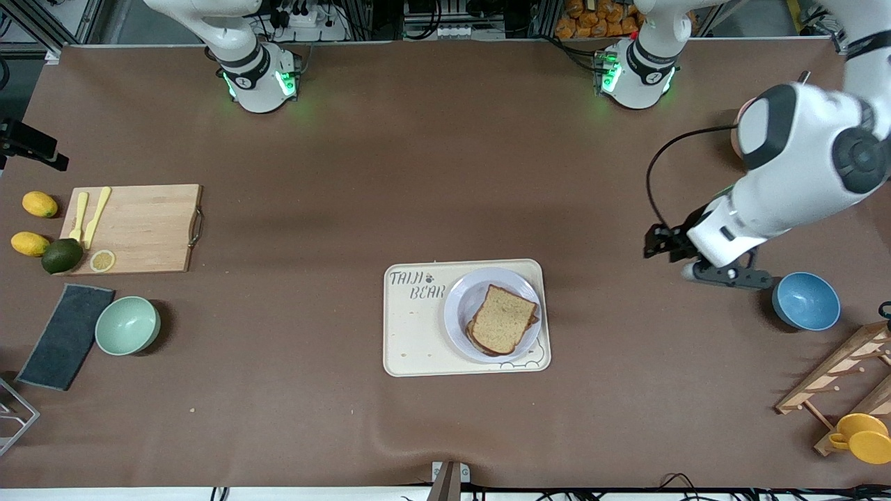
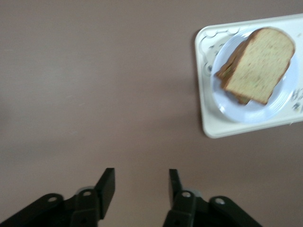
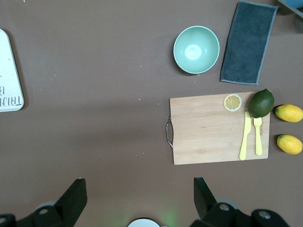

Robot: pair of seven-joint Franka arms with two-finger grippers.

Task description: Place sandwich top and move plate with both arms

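The sandwich top [image 1: 502,319], a light-brown bread slice, lies on a stack of bread on the pale plate [image 1: 459,316]. The plate sits in the cream bear tray [image 1: 411,334]. The left wrist view shows the slice [image 2: 259,64], the plate [image 2: 279,106] and the tray [image 2: 213,127]. My left gripper [image 1: 728,277] is open and empty [image 2: 141,172] over bare table between the tray and the blue bowl. My right gripper [image 3: 139,189] is open and empty, high over the table by its own base. It is at the left edge of the front view.
A blue bowl [image 1: 806,300] sits close by the left gripper. A wooden rack [image 1: 842,376] and yellow cup [image 1: 863,438] stand at the left arm's end. A cutting board [image 1: 139,226], avocado, lemons, mint bowl [image 1: 127,325] and dark cloth [image 1: 66,336] lie at the right arm's end.
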